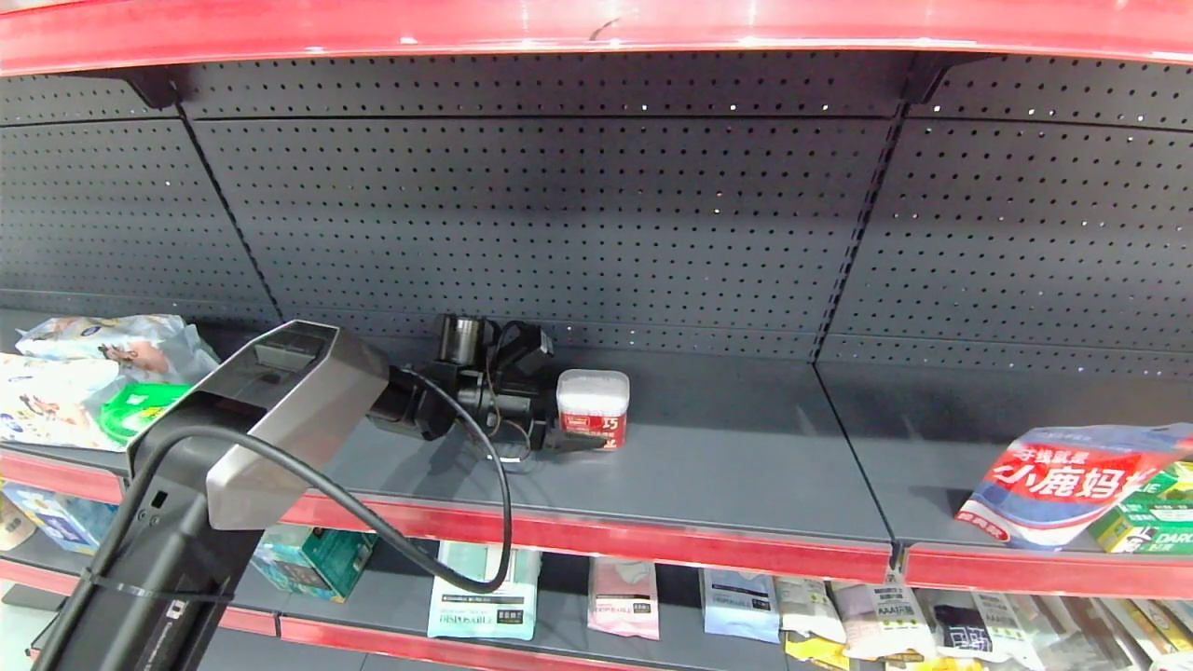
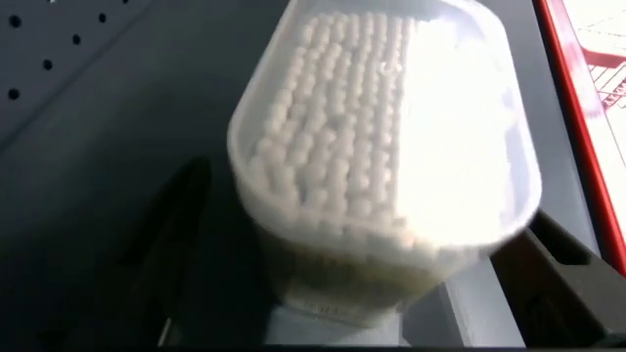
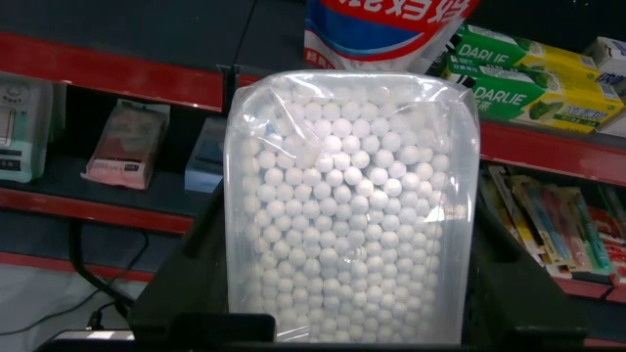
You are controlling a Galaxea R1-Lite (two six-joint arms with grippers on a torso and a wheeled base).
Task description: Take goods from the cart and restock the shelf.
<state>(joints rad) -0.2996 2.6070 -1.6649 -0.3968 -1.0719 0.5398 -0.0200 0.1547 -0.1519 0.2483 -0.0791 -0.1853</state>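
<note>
A cotton swab tub (image 1: 593,403) with a white lid and a red label stands upright on the dark shelf board (image 1: 746,457), near its middle. My left arm lies across the shelf from the left, and my left gripper (image 1: 587,438) is open around the tub's lower part. Close up, the tub (image 2: 381,127) sits between dark fingers (image 2: 572,284), its lid showing rows of swab tips. My right gripper (image 3: 347,298) is shut on a clear pack of cotton swabs (image 3: 352,166), held up in front of the lower shelves.
Soft packets (image 1: 84,373) and a green pack (image 1: 140,405) lie at the shelf's left end. A red and blue bag (image 1: 1072,480) and green boxes (image 1: 1146,522) sit at the right. A perforated back wall (image 1: 559,214) stands behind, and hanging goods (image 1: 485,596) sit on the shelf below.
</note>
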